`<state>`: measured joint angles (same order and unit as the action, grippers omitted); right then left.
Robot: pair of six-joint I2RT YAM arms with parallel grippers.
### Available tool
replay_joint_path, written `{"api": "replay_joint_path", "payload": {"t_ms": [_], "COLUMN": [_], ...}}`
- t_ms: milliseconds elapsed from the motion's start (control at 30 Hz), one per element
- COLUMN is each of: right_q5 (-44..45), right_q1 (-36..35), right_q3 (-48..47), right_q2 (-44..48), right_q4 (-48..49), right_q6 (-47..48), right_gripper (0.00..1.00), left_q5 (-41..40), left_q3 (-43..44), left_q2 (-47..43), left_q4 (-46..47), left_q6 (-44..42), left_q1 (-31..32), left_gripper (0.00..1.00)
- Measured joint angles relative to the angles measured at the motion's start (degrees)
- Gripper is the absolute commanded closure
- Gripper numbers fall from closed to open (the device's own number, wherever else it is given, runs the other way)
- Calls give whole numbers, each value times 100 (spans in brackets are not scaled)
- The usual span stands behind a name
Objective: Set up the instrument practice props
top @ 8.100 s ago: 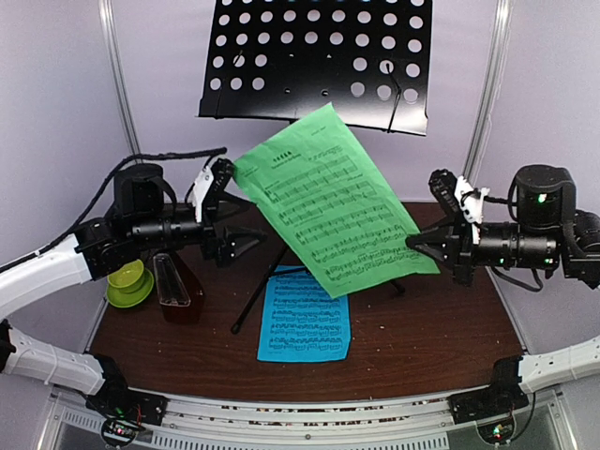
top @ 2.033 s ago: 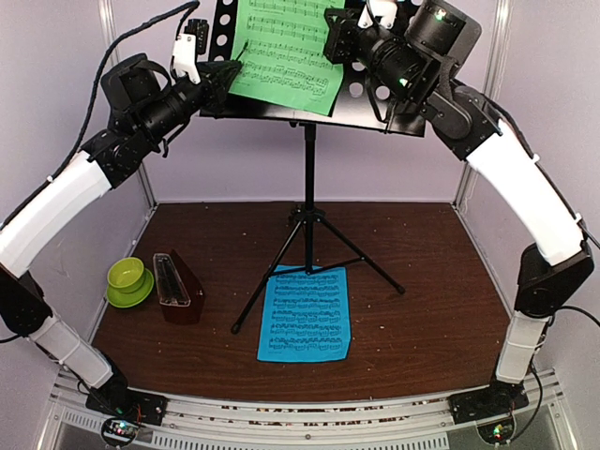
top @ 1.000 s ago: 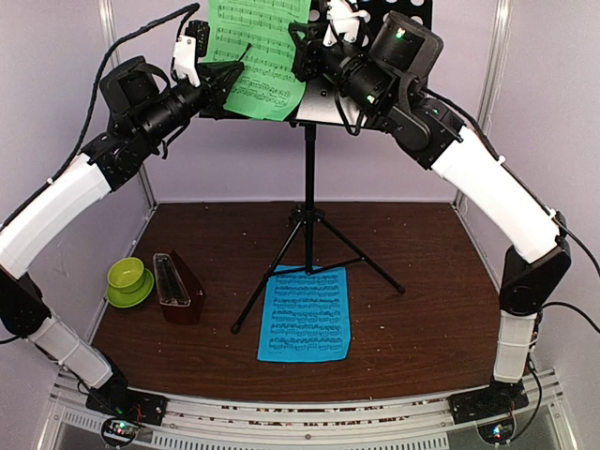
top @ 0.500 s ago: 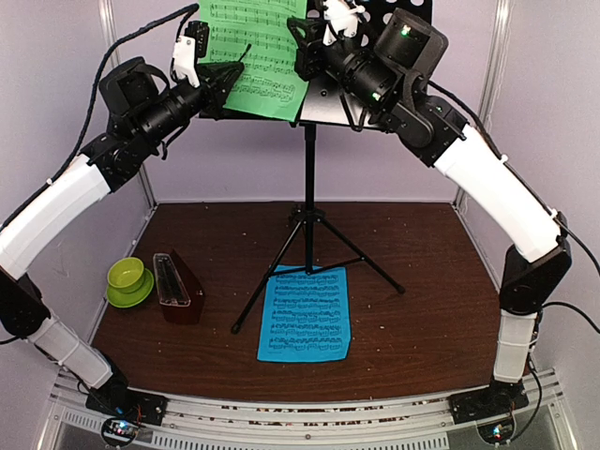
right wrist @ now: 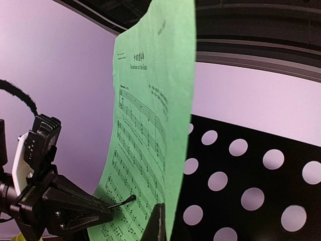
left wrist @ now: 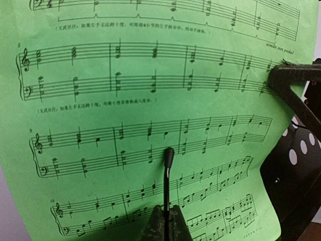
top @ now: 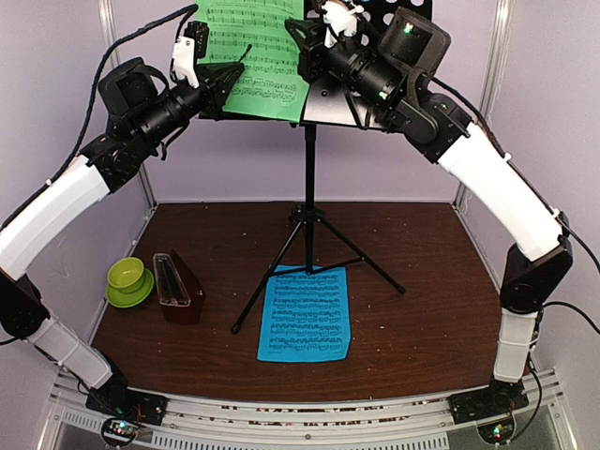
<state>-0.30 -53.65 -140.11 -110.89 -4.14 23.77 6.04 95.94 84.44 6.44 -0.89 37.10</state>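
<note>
The black perforated music stand (top: 308, 169) rises from the table's middle. High up, the green sheet (top: 253, 47) hangs in front of the left part of its desk (right wrist: 251, 165). My right gripper (top: 298, 33) is shut on the sheet's right edge (right wrist: 168, 150). My left gripper (top: 230, 73) is shut on a thin black rod (left wrist: 166, 175), whose tip rests against the printed face of the green sheet (left wrist: 150, 100). The blue sheet (top: 306, 314) lies flat between the tripod's legs. The dark red-brown metronome (top: 173, 286) stands at the left.
A lime green cup and saucer (top: 127, 279) sit beside the metronome at the table's left edge. Pale walls and metal posts close in the back and sides. The tripod's legs (top: 361, 258) spread over the table's centre.
The green sheet has gone from low over the table up to the stand's desk, carried by the right arm. In the last second the right arm edged slightly to the right.
</note>
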Motion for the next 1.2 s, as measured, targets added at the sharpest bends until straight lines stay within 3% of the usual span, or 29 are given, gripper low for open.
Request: {"api": "replay_joint_path", "payload": {"t_ms": [467, 767, 833, 967, 1200], "right_q5": [142, 385, 420, 472, 509], "right_q1": [2, 2, 2, 2, 2], "right_q3": [13, 229, 289, 422, 772], "right_q2": [114, 299, 334, 435, 688], "right_q4": [-33, 109, 138, 153, 243], "right_q6": [42, 55, 52, 39, 0], "right_gripper": [44, 26, 18, 13, 12], "left_q5": [42, 63, 81, 162, 238], "left_q3": [-39, -59, -59, -59, -46], "left_q2": [-33, -79, -105, -166, -245], "left_q4": [0, -2, -2, -2, -116], "left_q6": [4, 72, 85, 81, 76], "left_q1": [0, 2, 11, 50, 116], "left_gripper": [99, 60, 55, 50, 47]}}
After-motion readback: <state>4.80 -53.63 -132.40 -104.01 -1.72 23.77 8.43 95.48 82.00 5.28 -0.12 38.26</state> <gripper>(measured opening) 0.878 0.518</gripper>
